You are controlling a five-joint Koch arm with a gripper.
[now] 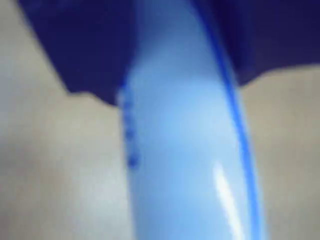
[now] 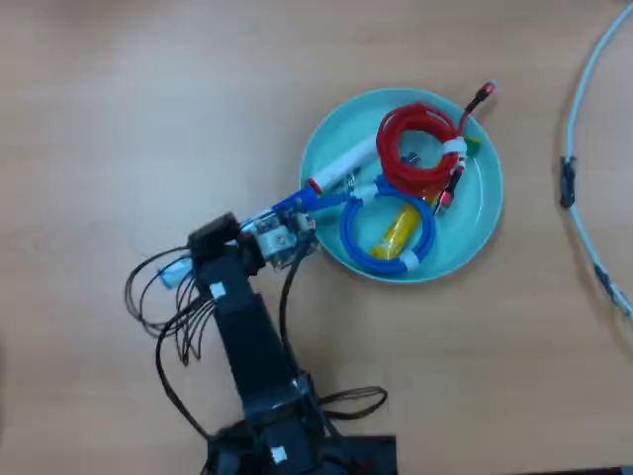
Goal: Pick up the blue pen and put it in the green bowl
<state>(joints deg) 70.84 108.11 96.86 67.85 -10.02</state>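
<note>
Looks like this one's nearly wrapped up. In the overhead view the blue pen (image 2: 341, 166) is held up just off the left rim of the green bowl (image 2: 482, 213), most of the barrel still outside, the lower-left end poking out toward the arm. The gripper (image 2: 309, 199) sits right at that rim, blue jaws closed around the pen's barrel. It's clamped on the pen, though that's small from above. The wrist view is just a blurry close-up of the pale barrel with dark blue jaw around it, so the pen seems between the jaws at least. Bowl's crowded too: a coiled red cable (image 2: 420, 148) on the far side, a coiled blue cable (image 2: 386, 230) nearer, a yellow thing (image 2: 398, 230) inside that loop. My guess: what's left is carrying the pen over the bowl, releasing and backing off
</note>
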